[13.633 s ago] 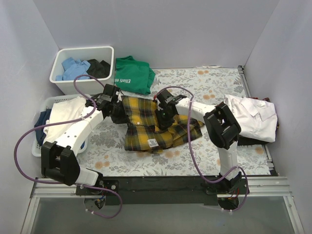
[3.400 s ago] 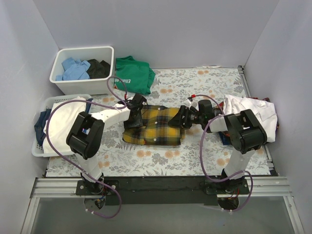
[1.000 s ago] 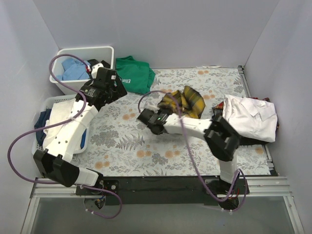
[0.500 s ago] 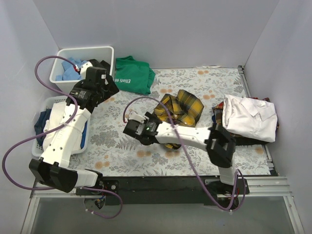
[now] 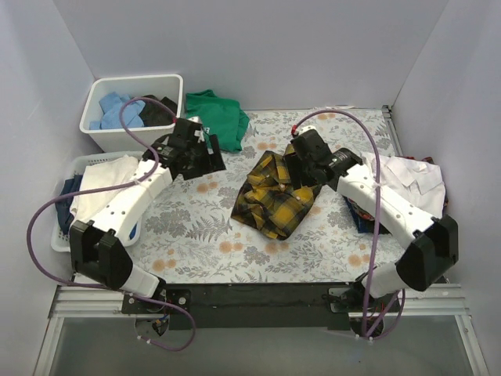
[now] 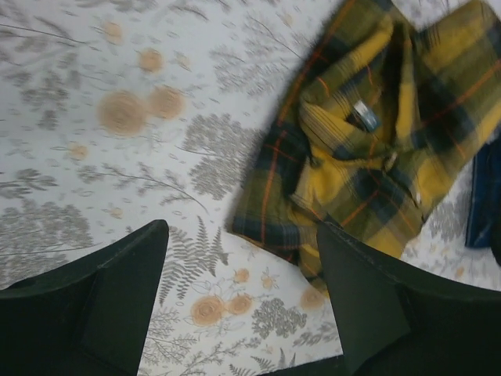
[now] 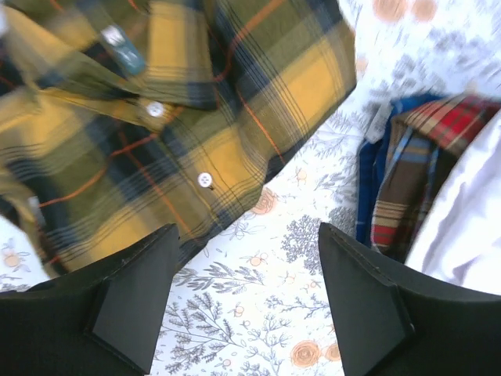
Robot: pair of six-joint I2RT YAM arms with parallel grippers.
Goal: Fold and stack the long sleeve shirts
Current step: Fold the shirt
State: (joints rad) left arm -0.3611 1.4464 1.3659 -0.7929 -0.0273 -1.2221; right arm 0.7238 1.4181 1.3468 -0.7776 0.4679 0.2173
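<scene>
Left fingers (image 6: 117,290) and right fingers (image 7: 129,294) hang spread and empty by the crumpled plaid shirt (image 5: 274,194). The right wrist and top views make out the red-checked cloth (image 7: 415,168) beside it.

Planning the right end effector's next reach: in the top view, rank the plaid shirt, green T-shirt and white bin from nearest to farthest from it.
1. Plaid shirt: mid-table, right beside the right end effector.
2. Green T-shirt: back of the table, to the left.
3. Bin: far back-left corner.

Floral table (image 5: 196,235) carries a crumpled plaid shirt (image 5: 274,192).
</scene>
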